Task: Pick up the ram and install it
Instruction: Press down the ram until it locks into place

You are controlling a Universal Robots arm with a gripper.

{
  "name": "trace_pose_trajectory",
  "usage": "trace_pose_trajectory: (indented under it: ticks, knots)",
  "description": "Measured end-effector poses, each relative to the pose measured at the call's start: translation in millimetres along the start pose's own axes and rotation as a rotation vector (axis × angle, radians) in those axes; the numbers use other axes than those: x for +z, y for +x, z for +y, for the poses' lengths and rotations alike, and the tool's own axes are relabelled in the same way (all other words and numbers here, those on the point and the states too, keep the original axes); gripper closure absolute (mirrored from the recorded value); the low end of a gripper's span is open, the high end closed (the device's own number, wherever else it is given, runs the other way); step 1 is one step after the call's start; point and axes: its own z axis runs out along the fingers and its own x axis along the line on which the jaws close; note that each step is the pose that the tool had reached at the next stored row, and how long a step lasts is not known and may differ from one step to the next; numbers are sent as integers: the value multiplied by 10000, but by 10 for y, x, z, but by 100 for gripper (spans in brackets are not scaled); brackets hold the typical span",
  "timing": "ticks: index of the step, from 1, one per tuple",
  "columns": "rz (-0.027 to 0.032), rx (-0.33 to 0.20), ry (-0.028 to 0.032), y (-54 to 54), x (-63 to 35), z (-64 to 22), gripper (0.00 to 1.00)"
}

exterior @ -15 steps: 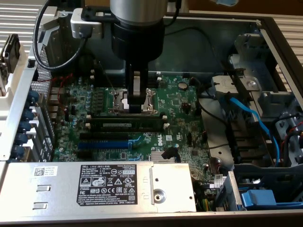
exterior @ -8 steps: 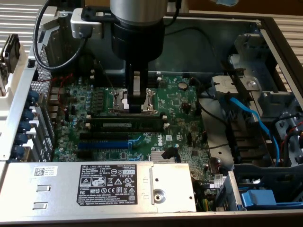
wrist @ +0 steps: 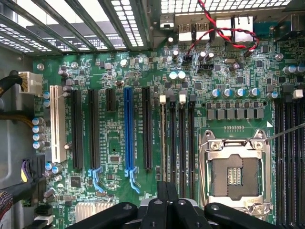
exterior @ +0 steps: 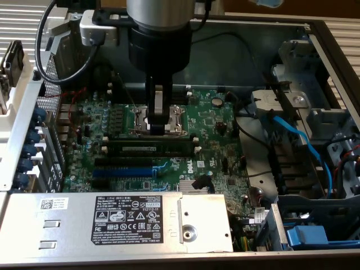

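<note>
We see the arm's black gripper hanging low over the silver CPU socket mid-board on the green motherboard. Its fingers look drawn together, and we see nothing between them.

The ram, a long narrow dark green circuit-board stick with a small white label, lies along the black memory slots just beside the socket, on the side toward the grey power supply box; whether it is fully seated we cannot tell. The gripper is near the ram, not touching it.

Open room is tight: the blue expansion slot runs parallel just past the ram, and the chassis walls close in at the board's edges.

In the wrist view the gripper sits over the memory slots, beside the CPU socket.
</note>
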Motion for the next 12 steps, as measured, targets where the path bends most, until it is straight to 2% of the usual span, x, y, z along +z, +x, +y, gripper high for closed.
trace_pose_trajectory:
  ticks: [12]
  knots:
    - [-2,-56,5,-27,75,2,90]
